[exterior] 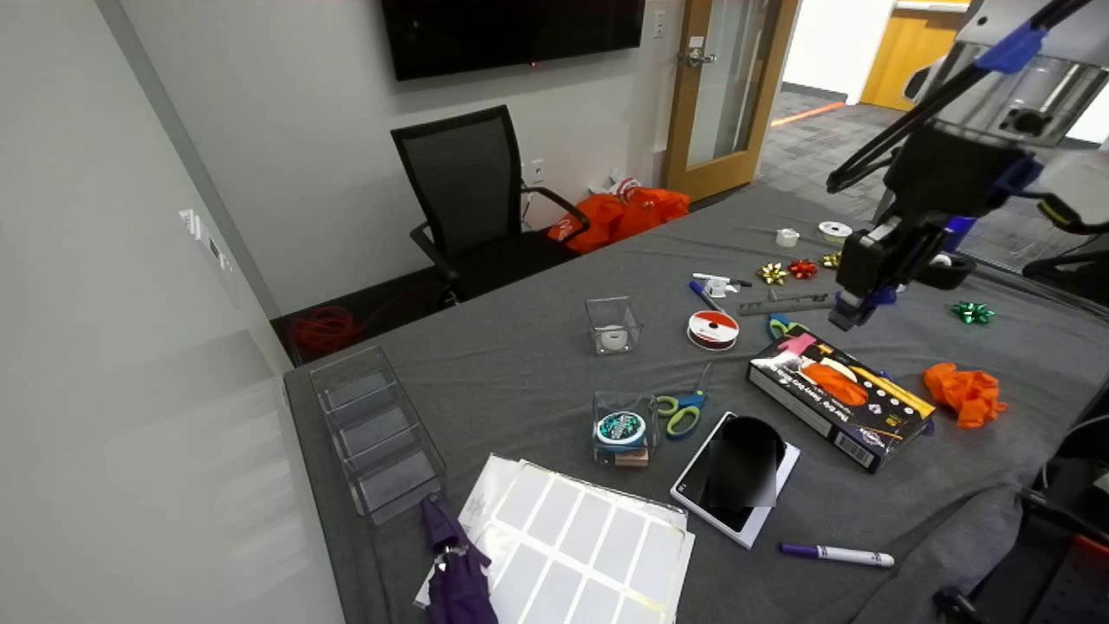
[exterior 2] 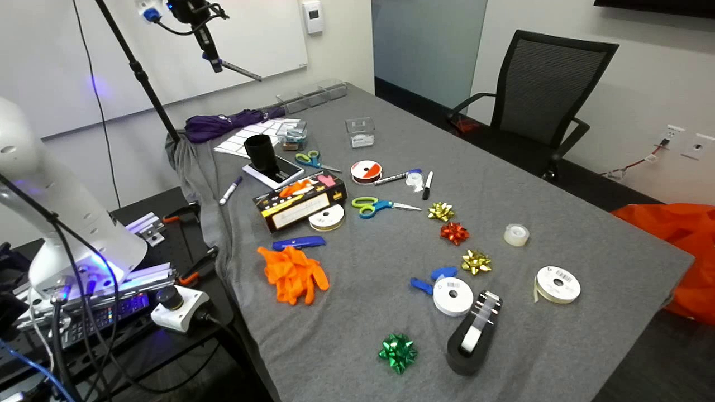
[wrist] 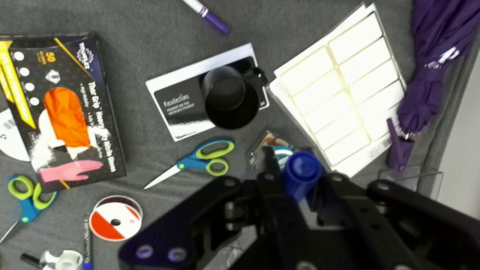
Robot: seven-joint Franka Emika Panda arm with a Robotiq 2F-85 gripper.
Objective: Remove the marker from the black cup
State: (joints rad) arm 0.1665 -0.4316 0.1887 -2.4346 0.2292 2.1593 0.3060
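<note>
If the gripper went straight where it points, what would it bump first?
Probably the black cup, maybe the ink pad under it; the gripper hangs high above, so depth is unclear.

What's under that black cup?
The black cup stands on a flat, white-edged ink pad marked Recollections; the part directly beneath the cup is covered.
</note>
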